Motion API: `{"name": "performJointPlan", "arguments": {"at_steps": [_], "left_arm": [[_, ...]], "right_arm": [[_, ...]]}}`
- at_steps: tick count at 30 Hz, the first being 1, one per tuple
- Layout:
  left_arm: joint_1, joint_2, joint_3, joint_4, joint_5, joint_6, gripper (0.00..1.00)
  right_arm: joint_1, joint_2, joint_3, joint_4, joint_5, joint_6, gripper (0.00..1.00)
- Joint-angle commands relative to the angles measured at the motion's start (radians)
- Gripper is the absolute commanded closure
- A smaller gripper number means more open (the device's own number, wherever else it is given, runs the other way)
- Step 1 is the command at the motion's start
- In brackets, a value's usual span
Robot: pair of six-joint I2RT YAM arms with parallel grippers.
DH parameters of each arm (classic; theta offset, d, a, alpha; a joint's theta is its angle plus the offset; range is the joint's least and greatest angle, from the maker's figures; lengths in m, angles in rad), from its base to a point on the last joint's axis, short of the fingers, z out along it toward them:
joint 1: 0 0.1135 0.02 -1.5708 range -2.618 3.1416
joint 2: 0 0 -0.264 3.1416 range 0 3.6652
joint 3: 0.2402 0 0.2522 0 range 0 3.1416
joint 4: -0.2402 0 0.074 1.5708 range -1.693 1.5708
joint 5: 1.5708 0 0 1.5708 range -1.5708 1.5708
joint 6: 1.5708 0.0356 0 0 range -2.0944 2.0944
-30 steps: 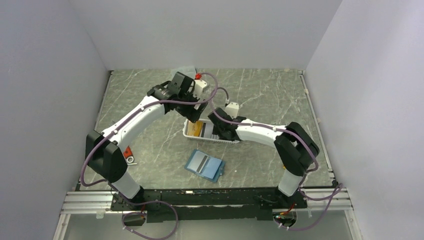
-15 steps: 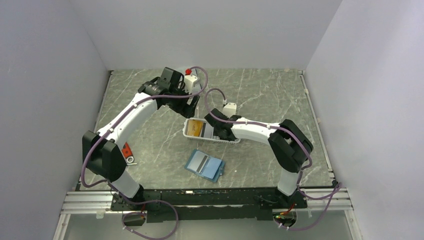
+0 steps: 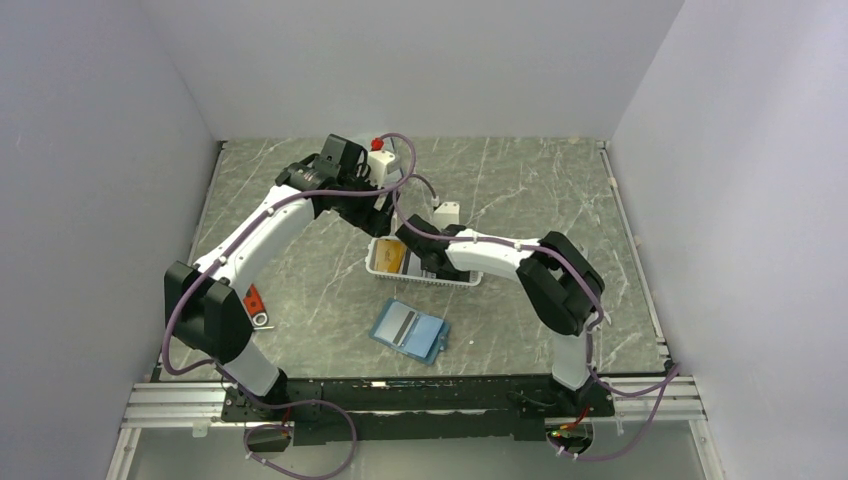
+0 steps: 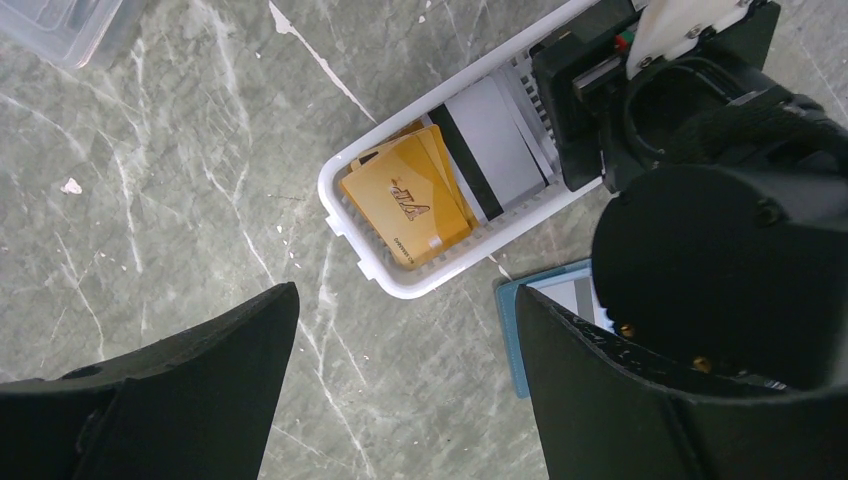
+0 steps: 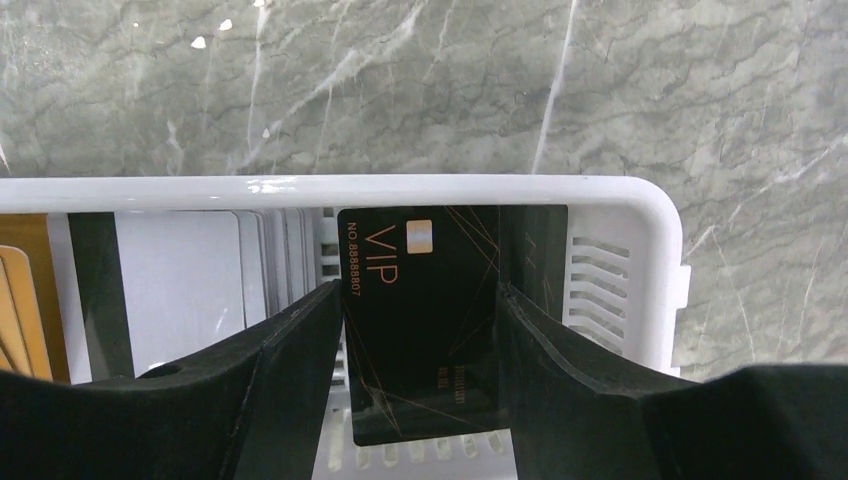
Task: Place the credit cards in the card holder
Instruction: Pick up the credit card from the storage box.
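Fingers (image 5: 270,390) of the right gripper (image 5: 418,300) stand partly open with nothing clamped, set over the thin black rectangular credit card (image 5: 430,380), which shows between them and past the right-hand one; whether the tips touch it cannot be told. This card lies at the right end of the white slatted plastic basket (image 5: 400,188). Step in hand, as judged: pick this card out. A flat card low in a basket gives little to pinch, so the pick likely calls for closing gently on its two long sides, then lifting straight up clear of the rim. A skewed approach could snag a slat or drag the neighbouring card. Gold print on the black card reads "VIP" and "NO.8888807"; its smaller print is illegible. Beside it lies a pale grey card with a black stripe (image 5: 170,280), then a yellow-gold card (image 4: 405,200) marked "VIP", smaller text unreadable. Destination: the teal-blue folding card holder (image 3: 410,332), lying open on the grey marble-pattern table (image 5: 600,90) on the near side of the basket, apart from it, with a grey striped card (image 3: 400,322) on its inner face. The left gripper (image 4: 405,300) hovers near the basket's far left corner, wide open and empty; it should be kept out of the lift path. A clear plastic box (image 4: 60,25) sits farthest out
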Motion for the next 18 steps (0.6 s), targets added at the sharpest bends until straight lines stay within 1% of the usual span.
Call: {"name": "performJointPlan", "arguments": {"at_steps": [1, 8, 18], "left_arm": [[-0.003, -0.045, 0.012, 0.009, 0.025, -0.016, 0.15], [0.01, -0.066, -0.005, 0.018, 0.014, -0.013, 0.15], [0.066, -0.073, 0.013, 0.001, 0.048, -0.006, 0.15]], "right_arm": [[0.013, 0.044, 0.045, -0.075, 0.025, 0.0, 0.41], [0.015, 0.058, 0.025, -0.079, 0.031, 0.021, 0.45], [0.024, 0.081, 0.022, -0.082, 0.042, 0.021, 0.47]]}}
